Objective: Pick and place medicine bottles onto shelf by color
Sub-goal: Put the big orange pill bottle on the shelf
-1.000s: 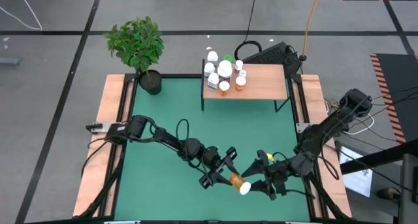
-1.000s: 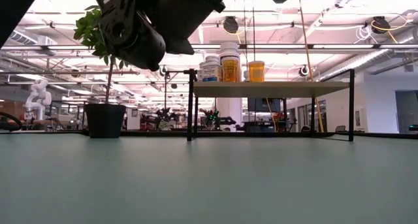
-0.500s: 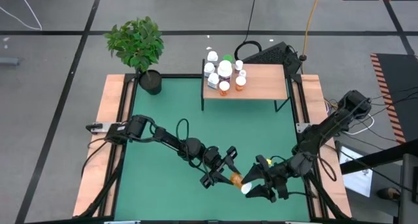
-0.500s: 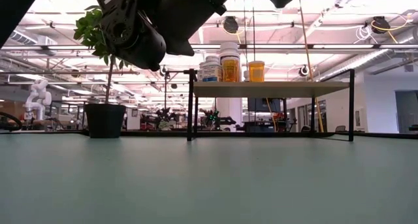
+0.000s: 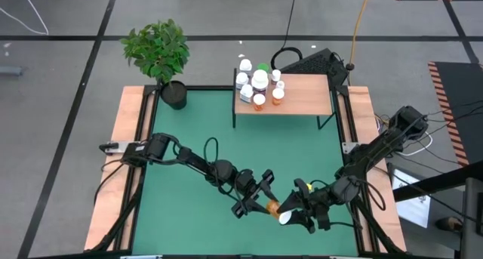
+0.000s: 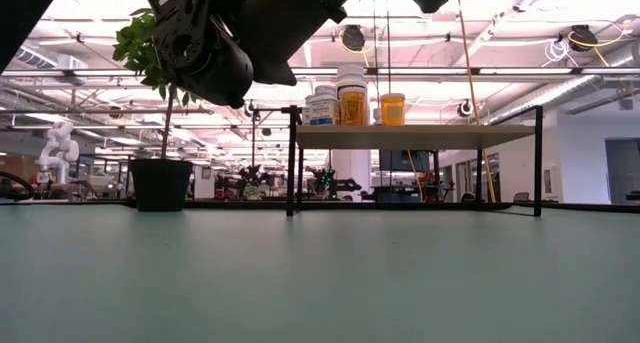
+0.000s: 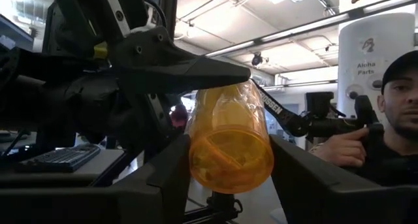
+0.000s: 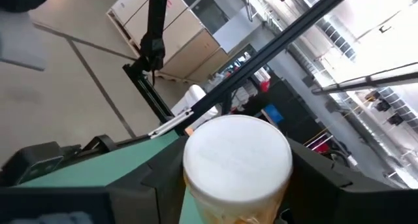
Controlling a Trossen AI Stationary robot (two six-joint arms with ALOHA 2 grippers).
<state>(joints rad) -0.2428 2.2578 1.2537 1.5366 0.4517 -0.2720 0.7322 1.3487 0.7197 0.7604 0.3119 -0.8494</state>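
Note:
An amber-orange bottle (image 5: pixel 272 208) with a white cap (image 5: pixel 284 217) hangs above the green mat (image 5: pixel 196 138) near its front edge, between my two grippers. My left gripper (image 5: pixel 263 199) is shut on its amber body (image 7: pixel 228 142). My right gripper (image 5: pixel 296 211) meets it from the other side and is shut on the cap end (image 8: pixel 236 159). Several more bottles (image 5: pixel 256 81), white ones and amber ones, stand on the left part of the light-wood shelf (image 5: pixel 302 94) at the mat's far edge. The low view shows them on the shelf (image 6: pixel 410 135). My left gripper pinches the bottle's amber body near its bottom end (image 7: pixel 225 172) between its two fingers (image 7: pixel 163 181). The fingers come from the table's left, tilted a little upward. The bottle lies roughly level, clear of the mat, with its cap pointing away from this gripper. My right gripper has the white cap (image 8: pixel 236 159) between its two fingers (image 8: pixel 163 181). It comes roughly level from the table's right. One finger (image 7: pixel 189 67) lies along the bottle's amber side. The bottle is clear of the mat.
A potted plant (image 5: pixel 160 51) stands at the mat's far left corner. A dark keyboard (image 5: pixel 321 63) lies behind the shelf. Wooden rails (image 5: pixel 124 153) run along both sides of the mat. A person (image 7: pixel 398 113) shows beyond the table in the left wrist view.
My right gripper has rolled a little. Its fingers narrowed onto the bottle's cap end. The bottle has stayed where it was, above the mat.

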